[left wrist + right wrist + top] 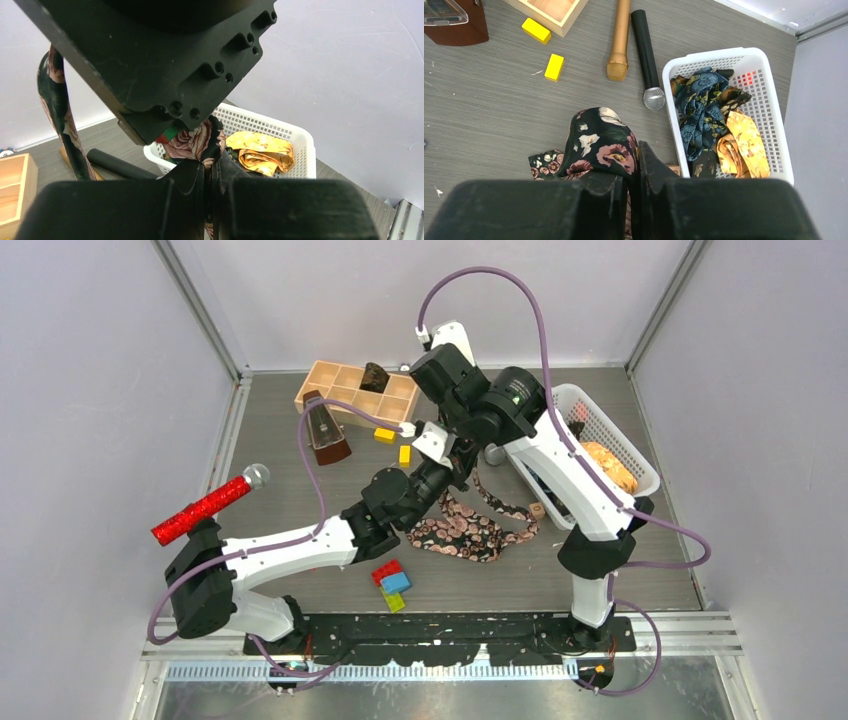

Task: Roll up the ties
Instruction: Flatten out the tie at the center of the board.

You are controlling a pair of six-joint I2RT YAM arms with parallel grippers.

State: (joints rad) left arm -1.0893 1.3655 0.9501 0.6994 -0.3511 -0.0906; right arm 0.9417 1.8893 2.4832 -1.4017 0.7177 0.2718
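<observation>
Spreading under both arms, the worktop (290, 495) is carrying a white basket (724, 53) to the right of the right fingers (633, 165), with a blue tie (696, 107) and a golden tie (746, 142) bundled inside. Between the arms the black tie (465, 535) is trailing from a loose heap up to the fingertips, its long axis running away from the arm bases. The left fingers (209, 170) are clamping a fold of it tight. The right fingers are sitting almost together, fabric draping against their left side; gripping or not, I cannot tell. By my read, the left arm is nearer and anchoring the roll.
</observation>
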